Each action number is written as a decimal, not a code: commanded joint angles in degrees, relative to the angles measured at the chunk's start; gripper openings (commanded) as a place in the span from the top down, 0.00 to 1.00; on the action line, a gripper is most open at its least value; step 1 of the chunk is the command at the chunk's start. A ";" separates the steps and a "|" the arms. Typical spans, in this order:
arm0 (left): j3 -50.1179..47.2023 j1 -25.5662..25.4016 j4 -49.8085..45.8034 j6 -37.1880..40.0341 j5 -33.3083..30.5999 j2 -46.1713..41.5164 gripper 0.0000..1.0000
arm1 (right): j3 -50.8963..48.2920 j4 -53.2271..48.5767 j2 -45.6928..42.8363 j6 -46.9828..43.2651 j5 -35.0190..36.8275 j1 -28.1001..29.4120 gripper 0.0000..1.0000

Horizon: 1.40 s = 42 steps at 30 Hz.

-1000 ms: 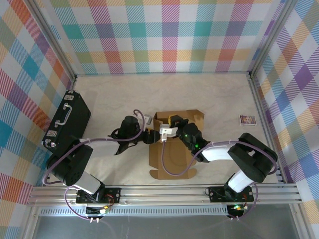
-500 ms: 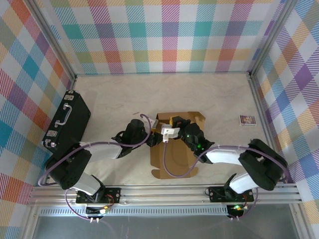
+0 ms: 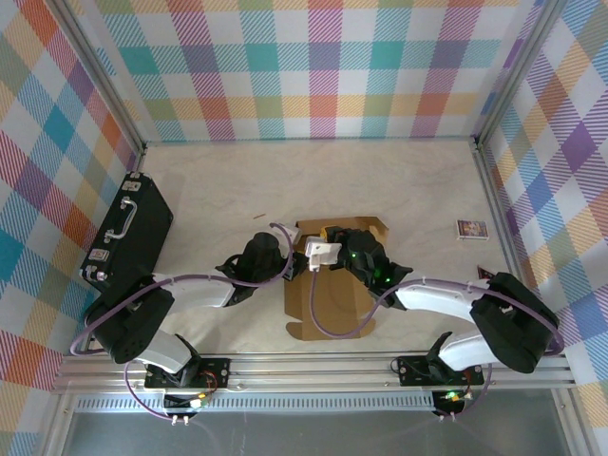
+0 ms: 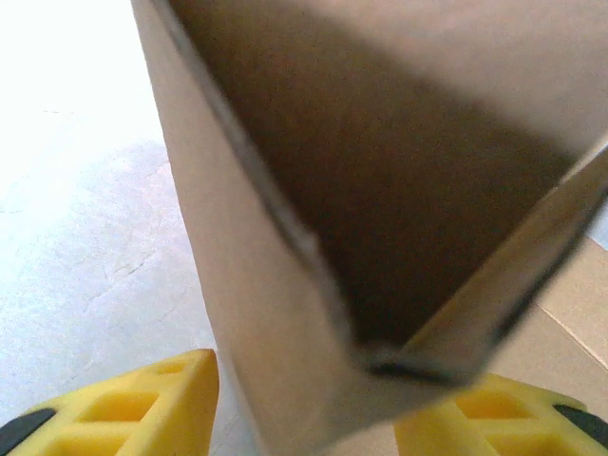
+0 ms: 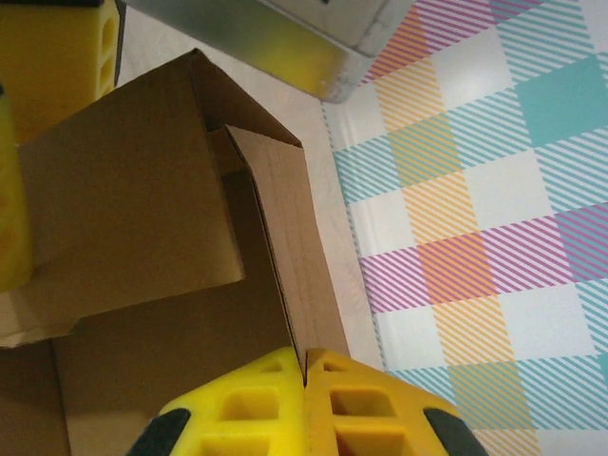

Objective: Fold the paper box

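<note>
**While the box stands half-formed, hold it by its walls**

With the box [image 3: 340,296] lying on the counter [image 3: 399,180] right under both grippers, you have its far end raised into walls. Its near panel lies flat, trailing back from the grippers toward the arm bases. Your left gripper [image 4: 306,413] has its fingers apart with a raised corner of cardboard between them. Whether they press on it or only straddle it cannot be told. Your right gripper [image 5: 304,380] has its fingers together, and a wall's thin edge runs straight down to their tips. Whether any cardboard is pinched there is hidden.

Judge the box as light and fairly stiff across its panels but weak along the creases. It should hinge easily there, and crush or kink if you squeeze hard mid-panel. It will likely slide on the smooth counter, so brace with one gripper while the other folds. Your best holds are wall edges close to a crease or corner, not the free flap tips.

As a container it is unfinished and open on top, and nothing shows inside it. Well off to the left gripper's left sits a black case [image 3: 128,233], shut, its contents unseen. A packet [image 3: 471,228] lies well off to the right gripper's right, apart from the box.
</note>
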 commanded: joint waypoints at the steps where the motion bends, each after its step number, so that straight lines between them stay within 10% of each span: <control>1: -0.56 -0.03 5.95 0.63 -5.37 0.05 0.52 | 1.39 -8.67 1.24 4.02 -3.22 0.82 1.00; 24: 2.01 -0.44 11.94 -2.81 -13.13 3.81 0.62 | 7.97 -18.79 2.34 10.51 -4.69 0.75 0.97; 42: 2.79 -0.76 14.97 -4.92 -13.13 5.91 0.93 | 10.62 -21.54 3.00 13.18 -5.04 0.75 0.93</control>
